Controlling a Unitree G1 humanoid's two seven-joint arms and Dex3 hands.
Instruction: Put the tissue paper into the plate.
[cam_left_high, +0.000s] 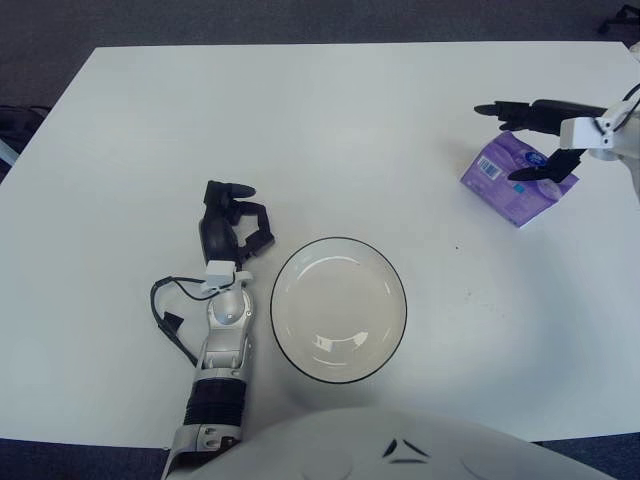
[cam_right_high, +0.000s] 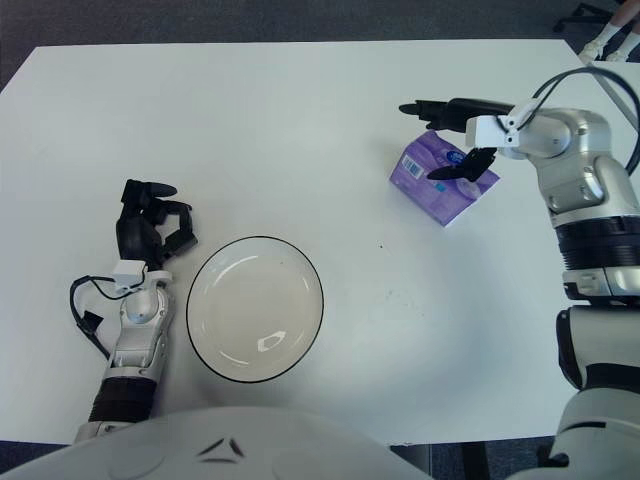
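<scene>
Plate (cam_left_high: 338, 309) sits nearest, close to the table's (cam_left_high: 330, 130) front edge, roughly centred; white inside with a dark rim, nothing in it. Left hand (cam_left_high: 232, 222) shows just to the left of the plate, forearm running back toward the near edge, a black cable (cam_left_high: 166, 308) looped beside the wrist. Its fingers are curled in loosely and grasp nothing. It looks laid on the table, but contact is not clear enough to call.

Tissue pack (cam_right_high: 443, 177), purple with a barcode label on its left end, is farther back on the right side of the table, well apart from the plate. It stands on the white tabletop, turned at an angle to the table edges.

Right hand (cam_right_high: 455, 135) is over the pack, arm coming in from the right edge. Fingers are spread: the upper fingers (cam_right_high: 440, 107) reach out level past the pack's far top edge, and the lower finger (cam_right_high: 458, 166) lies across its top face. Cannot tell whether that lower finger actually touches the wrapper. The hand is not closed around the pack, so nothing is gripped.
</scene>
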